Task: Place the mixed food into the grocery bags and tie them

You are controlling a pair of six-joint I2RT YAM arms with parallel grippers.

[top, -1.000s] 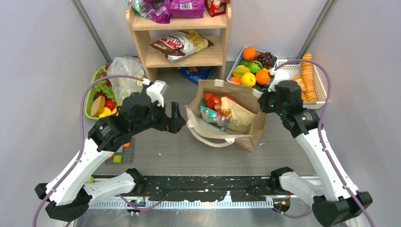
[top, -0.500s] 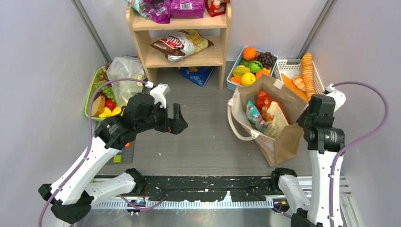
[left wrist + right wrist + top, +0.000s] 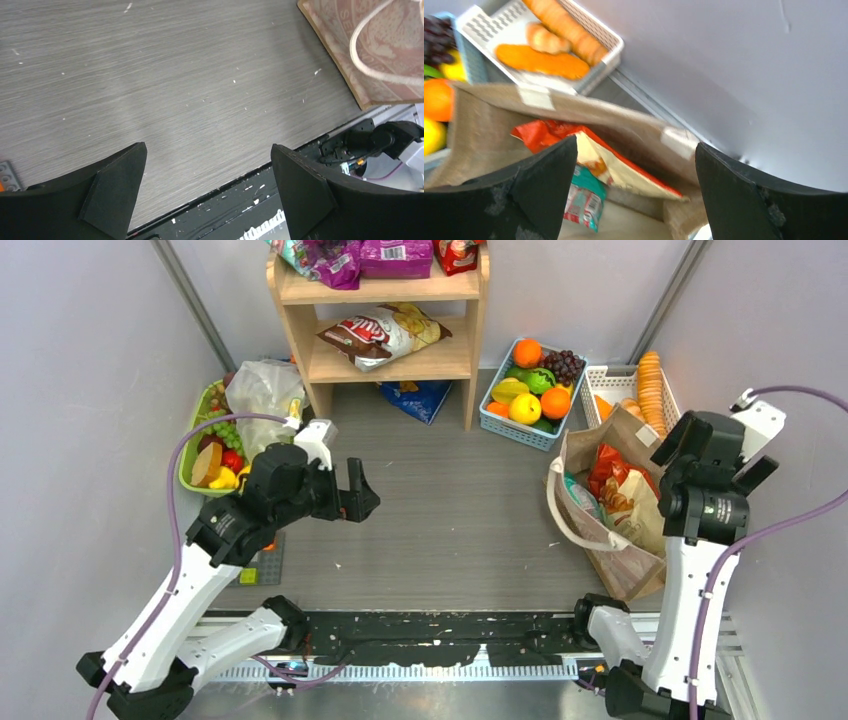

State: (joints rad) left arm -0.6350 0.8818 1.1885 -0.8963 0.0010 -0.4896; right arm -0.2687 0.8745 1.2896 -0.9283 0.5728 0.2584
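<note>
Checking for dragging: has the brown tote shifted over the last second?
Yes. The tote slid right, away from the shelf, to below the white basket.

The tote (image 3: 632,575) is standing at the right of the table (image 3: 450,520) with snack packets (image 3: 622,490) lying inside, a fruit basket (image 3: 515,430) and a second basket (image 3: 610,373) sitting behind, a shelf unit (image 3: 440,358) standing farther left.
</note>
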